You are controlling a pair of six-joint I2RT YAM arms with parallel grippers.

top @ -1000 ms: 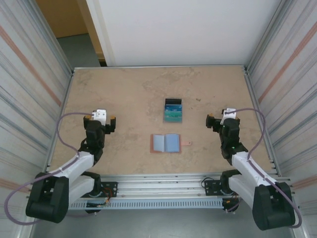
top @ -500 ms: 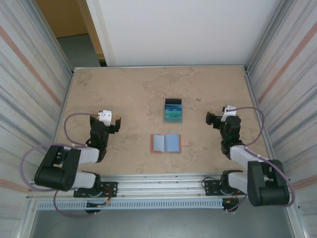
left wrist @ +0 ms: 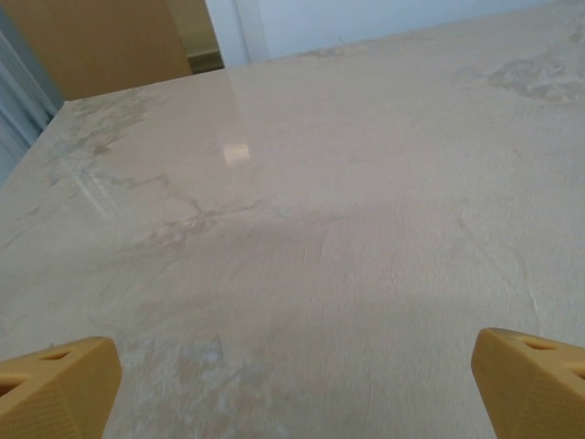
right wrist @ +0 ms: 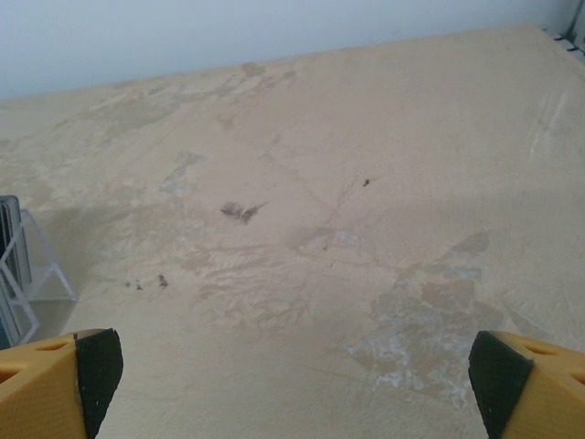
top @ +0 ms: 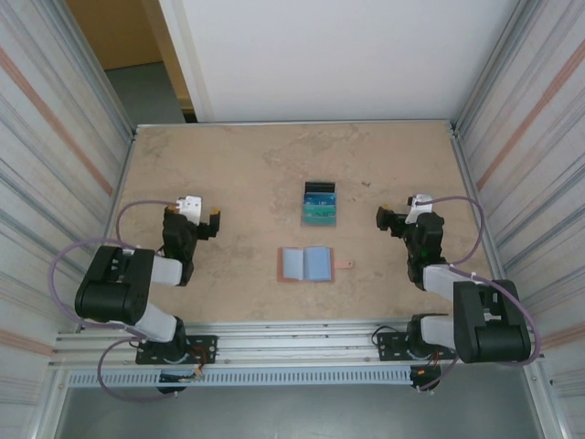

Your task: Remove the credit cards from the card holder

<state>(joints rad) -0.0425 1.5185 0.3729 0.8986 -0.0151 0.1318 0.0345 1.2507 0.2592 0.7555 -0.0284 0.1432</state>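
The card holder (top: 306,263) lies open flat at the table's middle, light-blue panels up and its snap tab pointing right. Whether a card lies in it I cannot tell. Blue and teal credit cards (top: 320,210) stand in a clear stand (top: 320,194) just behind it. My left gripper (top: 191,219) hovers low at the left, well clear of the card holder, open and empty (left wrist: 297,393). At the right my right gripper (top: 405,220) is open too, with only bare table between its fingers (right wrist: 292,384).
The stand's clear edge (right wrist: 23,265) shows at the left of the right wrist view. Corrugated metal walls (top: 55,183) close in both sides, and a white panel (top: 329,55) stands behind the table. A metal rail (top: 292,334) runs along the near edge.
Both arms have shifted, elbows now closer to the table. The grippers stay open and near the same spots. The card holder and the stand have not moved.
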